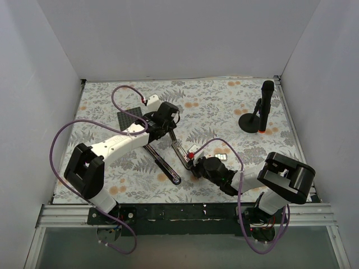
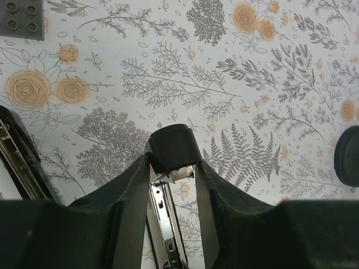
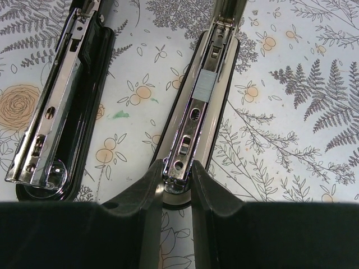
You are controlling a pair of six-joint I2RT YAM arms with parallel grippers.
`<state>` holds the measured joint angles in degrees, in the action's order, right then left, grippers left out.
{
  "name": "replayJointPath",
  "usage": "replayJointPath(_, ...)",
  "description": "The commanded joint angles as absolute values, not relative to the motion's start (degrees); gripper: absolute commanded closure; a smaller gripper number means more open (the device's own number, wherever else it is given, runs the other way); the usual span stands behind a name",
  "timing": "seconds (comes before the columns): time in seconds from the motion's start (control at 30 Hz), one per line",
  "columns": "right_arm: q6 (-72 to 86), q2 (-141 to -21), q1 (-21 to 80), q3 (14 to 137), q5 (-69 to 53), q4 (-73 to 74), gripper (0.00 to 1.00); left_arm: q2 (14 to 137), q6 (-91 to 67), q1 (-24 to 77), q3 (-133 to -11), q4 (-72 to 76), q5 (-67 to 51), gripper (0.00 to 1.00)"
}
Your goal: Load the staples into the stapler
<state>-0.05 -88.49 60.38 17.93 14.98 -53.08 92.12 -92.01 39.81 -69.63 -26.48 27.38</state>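
Two staplers lie side by side, a black one on the left and an opened one with a cream base on the right. My left gripper [image 1: 162,124] is shut on the black free end of the right stapler's raised top cover [image 2: 174,147], with the silver channel [image 2: 163,216] running below it. My right gripper [image 1: 197,166] is shut on the near tip of the right stapler's silver channel [image 3: 186,150]. A grey block of staples [image 3: 203,87] lies in that channel, farther up. The black stapler [image 3: 59,112] lies to its left. The small whitish staple box [image 1: 220,157] sits on the cloth just right of the right gripper.
A tall black stand with a round base [image 1: 259,114] is at the back right; its base edge shows in the left wrist view [image 2: 348,156]. A dark grey studded plate [image 1: 128,117] lies behind the left gripper. White walls enclose the floral tabletop [image 1: 224,106].
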Motion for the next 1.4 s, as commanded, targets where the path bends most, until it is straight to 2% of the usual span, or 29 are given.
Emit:
replayJointPath(0.0, -0.44, -87.89, 60.38, 22.58, 15.38, -57.22, 0.85, 90.27, -98.17, 45.17, -66.18, -28.04, 21.27, 0.99)
replayJointPath(0.53, 1.93, -87.19, 60.29, 23.29, 15.03, -56.78, 0.84, 87.37, -106.35, 51.94, -61.52, -26.11, 24.96, 1.0)
replayJointPath(0.63, 2.2, -87.54, 60.38, 23.03, 15.03, -56.87, 0.85, 86.58, -106.43, 51.94, -61.26, -25.84, 25.4, 0.96)
replayJointPath(1.03, 3.16, -88.86, 60.38, 21.53, 15.99, -58.09, 0.85, 79.72, -104.24, 51.85, -60.82, -21.8, 25.49, 0.66)
replayJointPath(1.37, 3.52, -89.91, 60.29, 21.53, 16.17, -58.45, 0.86, 74.18, -104.06, 51.5, -58.72, -20.48, 24.08, 0.48)
